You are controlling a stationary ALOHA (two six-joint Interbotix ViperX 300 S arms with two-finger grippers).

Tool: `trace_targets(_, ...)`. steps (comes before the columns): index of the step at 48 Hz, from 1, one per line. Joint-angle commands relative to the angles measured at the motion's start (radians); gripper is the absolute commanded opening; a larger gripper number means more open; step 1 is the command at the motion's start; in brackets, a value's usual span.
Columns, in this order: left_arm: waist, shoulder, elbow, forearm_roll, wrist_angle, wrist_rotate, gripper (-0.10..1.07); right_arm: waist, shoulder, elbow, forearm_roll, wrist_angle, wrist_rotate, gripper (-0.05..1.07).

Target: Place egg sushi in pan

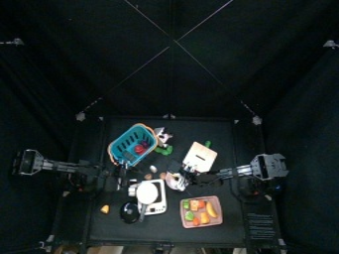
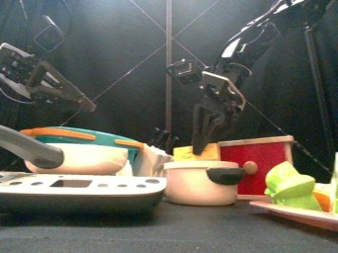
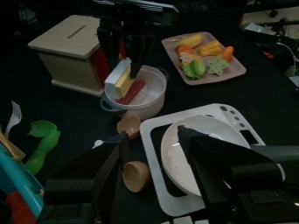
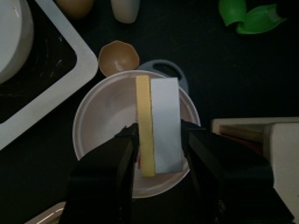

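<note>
My right gripper (image 2: 207, 136) is shut on the egg sushi (image 2: 200, 151), a white piece with a pale yellow side. It holds the sushi upright just above the open whitish-grey pan (image 2: 199, 184). In the right wrist view the sushi (image 4: 158, 122) sits between the jaws, over the pan's inside (image 4: 111, 140). The left wrist view shows the sushi (image 3: 121, 79) at the pan's mouth (image 3: 149, 98). My left gripper (image 3: 155, 140) is open and empty, to the left of the pan and of a white frying pan. In the top view the right gripper (image 1: 176, 181) is mid-table.
A black-and-white toy stove holding a white frying pan lies beside the pan. A pink tray of food (image 3: 205, 57), a wooden box with a red side (image 3: 73, 44), a green toy (image 3: 41, 136), two small brown cups (image 3: 128, 127) and the teal basket (image 1: 133, 142) stand around.
</note>
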Motion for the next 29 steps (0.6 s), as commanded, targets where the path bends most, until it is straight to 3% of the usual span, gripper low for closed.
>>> trace_targets(1, -0.002, -0.002, -0.014, -0.002, -0.005, -0.002, 0.86, -0.002, -0.046, -0.034, 0.002, -0.012, 0.0, 0.66)
trace_targets(8, -0.002, -0.002, -0.014, -0.002, -0.005, 0.0, 0.86, -0.002, -0.06, -0.046, 0.017, -0.049, 0.0, 0.66)
trace_targets(29, -0.002, -0.002, -0.015, -0.002, -0.003, 0.002, 0.86, -0.015, -0.098, -0.023, 0.178, -0.393, 0.0, 0.66)
